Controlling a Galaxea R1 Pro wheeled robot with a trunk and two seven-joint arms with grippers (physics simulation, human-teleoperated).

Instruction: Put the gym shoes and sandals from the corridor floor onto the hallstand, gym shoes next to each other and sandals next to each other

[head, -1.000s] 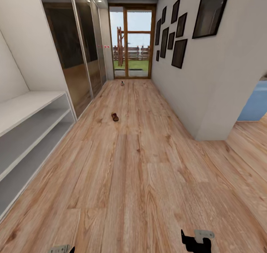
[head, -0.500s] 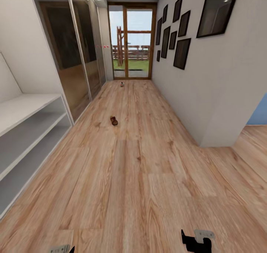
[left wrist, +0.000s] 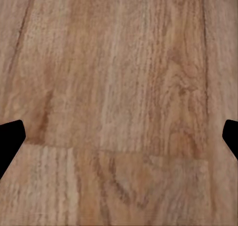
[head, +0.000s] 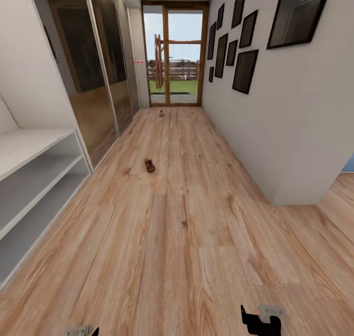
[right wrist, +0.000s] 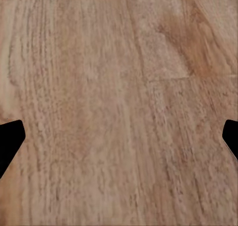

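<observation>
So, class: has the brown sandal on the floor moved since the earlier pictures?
No. The sandal sits on the same plank seams of the corridor floor; the camera moved.

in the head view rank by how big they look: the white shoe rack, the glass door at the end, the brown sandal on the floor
1. shoe rack, largest, being nearest the camera
2. glass door
3. sandal, far the smallest

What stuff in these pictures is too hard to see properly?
- Small thing by the glass door, head view: too far and tiny to name.
- Brown sandal on the floor, head view: small, strap blurred.
- Shoe rack, head view: cut off by the left edge.
- Right claw, head view: cropped at the bottom edge.
- Left claw, left wrist view: just dark fingertips at the sides.
</observation>
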